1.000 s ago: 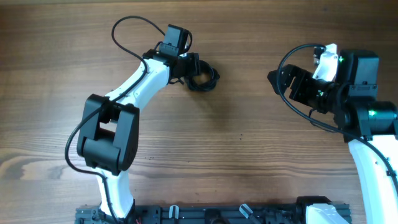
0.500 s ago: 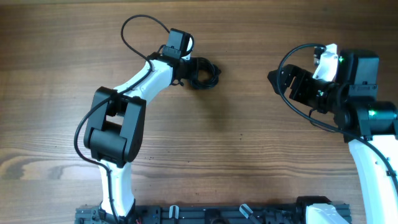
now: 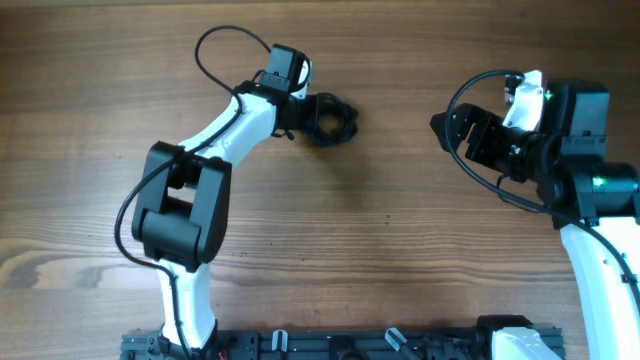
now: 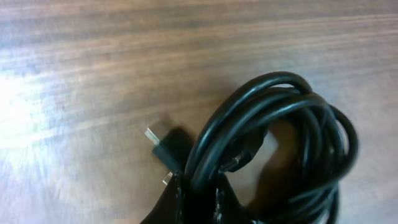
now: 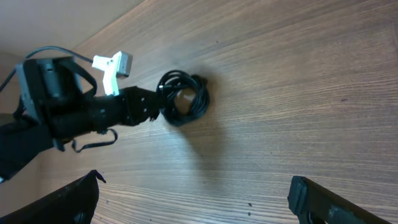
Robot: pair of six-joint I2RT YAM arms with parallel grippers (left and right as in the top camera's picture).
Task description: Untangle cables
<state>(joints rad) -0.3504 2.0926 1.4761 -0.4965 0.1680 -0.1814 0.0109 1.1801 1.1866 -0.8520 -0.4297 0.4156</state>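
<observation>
The cables (image 3: 333, 117) form one small coiled black bundle at the back of the wooden table, about midway across. My left gripper (image 3: 310, 112) sits at the bundle's left edge, shut on its strands. In the left wrist view the coil (image 4: 292, 134) fills the right side, a small plug end (image 4: 163, 144) pokes out to the left, and my left gripper (image 4: 200, 190) pinches several strands between its fingertips. My right gripper (image 3: 445, 128) hovers far to the right, open with nothing in it. From the right wrist view the bundle (image 5: 185, 98) lies well ahead, and my right gripper (image 5: 194, 196) spans bare wood.
The left arm (image 3: 225, 130) stretches from the front edge up to the bundle, with a thick black wire (image 3: 215, 55) looping above it. The right arm (image 3: 590, 200) stands at the right side. A black rail (image 3: 330, 345) runs along the table's front edge.
My left gripper has stayed at the bundle's left edge and shut on its strands. The bundle has shifted slightly to the right. The right arm has not moved.
</observation>
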